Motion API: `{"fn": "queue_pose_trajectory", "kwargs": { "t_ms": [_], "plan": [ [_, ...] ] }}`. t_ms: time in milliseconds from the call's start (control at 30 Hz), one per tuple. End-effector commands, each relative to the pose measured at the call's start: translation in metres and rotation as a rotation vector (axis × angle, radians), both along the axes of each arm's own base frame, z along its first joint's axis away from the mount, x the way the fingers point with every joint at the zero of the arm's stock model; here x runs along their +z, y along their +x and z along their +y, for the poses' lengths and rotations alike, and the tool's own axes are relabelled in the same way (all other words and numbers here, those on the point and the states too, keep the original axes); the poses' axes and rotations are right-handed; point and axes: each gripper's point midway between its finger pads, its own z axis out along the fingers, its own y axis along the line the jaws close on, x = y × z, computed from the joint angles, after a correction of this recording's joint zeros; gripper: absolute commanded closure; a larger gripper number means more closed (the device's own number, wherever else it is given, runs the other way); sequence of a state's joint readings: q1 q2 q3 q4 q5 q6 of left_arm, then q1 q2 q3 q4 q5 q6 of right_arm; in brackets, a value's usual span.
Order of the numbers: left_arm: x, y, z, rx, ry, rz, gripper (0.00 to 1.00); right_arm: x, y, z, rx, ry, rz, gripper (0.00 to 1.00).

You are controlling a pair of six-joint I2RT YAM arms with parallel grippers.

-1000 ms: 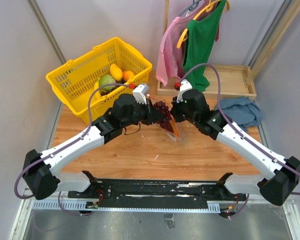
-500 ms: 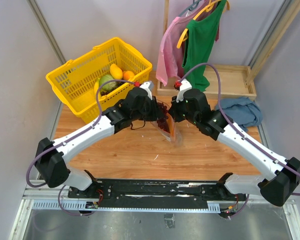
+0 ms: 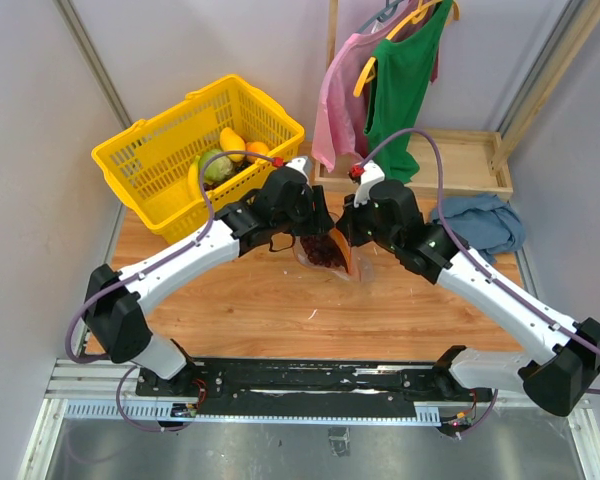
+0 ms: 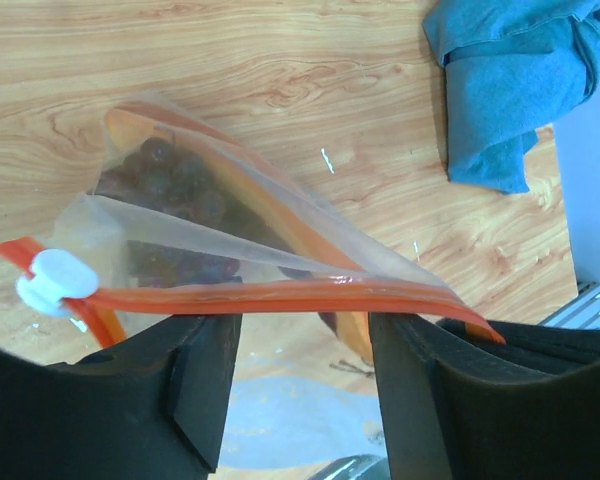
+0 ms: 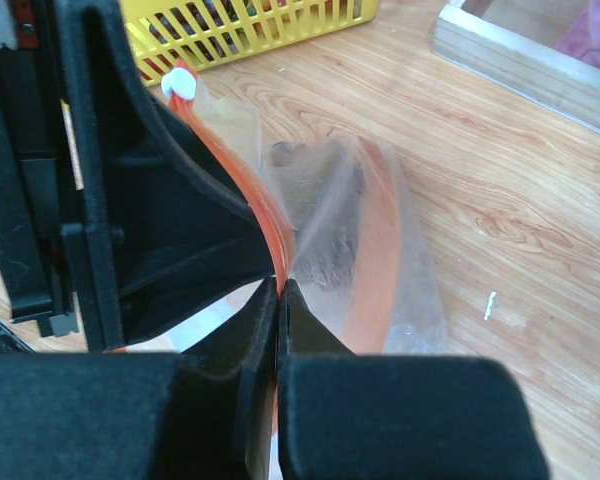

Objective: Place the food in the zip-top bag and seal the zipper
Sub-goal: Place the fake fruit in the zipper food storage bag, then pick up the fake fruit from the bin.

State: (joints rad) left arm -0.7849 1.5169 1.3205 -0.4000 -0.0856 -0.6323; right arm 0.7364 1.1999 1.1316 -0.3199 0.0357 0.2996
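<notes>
Right end effector [image 5: 279, 292] pinches zipper [image 4: 280, 296], seemingly; left end effector [image 4: 305, 350] spread; grapes [image 4: 172, 190] bagged.

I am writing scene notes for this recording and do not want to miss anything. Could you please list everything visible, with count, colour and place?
zip-top bag: one, clear, between the two grippers
zipper: one, red-orange, along the bag's mouth; white slider at one end
grape bunch: one, dark purple, inside the bag
long piece: one, orange, inside the bag
basket: one, yellow, far left of the table
fruit: at least three, yellow, green, orange, in the basket
cloth: one, blue, right side
tray: one, wooden, far right
garments: two, pink and green, hanging behind
table: one, wooden
left gripper: black, open, at the zipper
right gripper: black, shut on the zipper
</notes>
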Motion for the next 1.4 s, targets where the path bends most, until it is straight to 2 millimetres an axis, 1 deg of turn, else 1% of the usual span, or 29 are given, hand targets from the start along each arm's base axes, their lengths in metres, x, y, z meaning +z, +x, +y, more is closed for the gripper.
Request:
{"fn": "queue_pose_trajectory", "kwargs": {
  "t_ms": [0, 133, 233, 267, 367, 467, 600, 700, 833, 933, 1067, 1133, 1233, 1367],
  "plan": [
    [0.036, -0.004, 0.007, 0.003, -0.026, -0.072, 0.41, 0.015, 0.002, -0.006, -0.040, 0.017, -0.057, 0.99],
    [0.055, -0.004, 0.020, 0.013, -0.030, -0.097, 0.38, 0.013, 0.004, -0.009, -0.063, 0.008, -0.057, 0.99],
    [0.067, -0.001, 0.036, 0.029, -0.035, -0.112, 0.37, 0.012, 0.004, -0.010, -0.067, 0.003, -0.053, 0.99],
    [0.077, 0.002, 0.052, 0.045, -0.022, -0.134, 0.36, 0.011, 0.004, -0.010, -0.066, 0.002, -0.051, 0.99],
    [0.087, 0.011, 0.078, 0.089, -0.004, -0.152, 0.34, 0.009, 0.004, -0.008, -0.058, -0.004, -0.045, 0.99],
    [0.098, 0.020, 0.110, 0.155, 0.032, -0.172, 0.30, 0.007, 0.004, -0.007, -0.054, -0.006, -0.038, 0.99],
    [0.110, 0.034, 0.157, 0.258, 0.079, -0.191, 0.25, 0.006, 0.004, -0.006, -0.046, -0.011, -0.038, 0.99],
    [0.113, 0.045, 0.193, 0.344, 0.129, -0.195, 0.20, 0.006, 0.005, -0.005, -0.043, -0.012, -0.039, 0.99],
    [0.103, 0.060, 0.238, 0.445, 0.189, -0.156, 0.18, 0.004, 0.005, -0.005, -0.038, -0.019, -0.037, 0.99],
    [0.095, 0.072, 0.264, 0.499, 0.195, -0.136, 0.18, 0.001, 0.005, -0.003, -0.031, -0.022, -0.029, 0.99],
    [0.076, 0.090, 0.300, 0.584, 0.197, -0.101, 0.18, -0.001, 0.004, 0.000, -0.018, -0.018, -0.020, 0.99],
    [0.063, 0.099, 0.320, 0.632, 0.208, -0.078, 0.18, -0.002, 0.005, 0.000, -0.017, -0.021, -0.022, 0.99],
    [0.042, 0.111, 0.337, 0.663, 0.215, -0.040, 0.18, -0.001, 0.006, -0.001, -0.018, -0.028, -0.030, 0.99],
    [0.012, 0.127, 0.349, 0.681, 0.230, 0.030, 0.18, 0.000, 0.007, -0.003, -0.018, -0.033, -0.040, 0.99]
  ]
}}
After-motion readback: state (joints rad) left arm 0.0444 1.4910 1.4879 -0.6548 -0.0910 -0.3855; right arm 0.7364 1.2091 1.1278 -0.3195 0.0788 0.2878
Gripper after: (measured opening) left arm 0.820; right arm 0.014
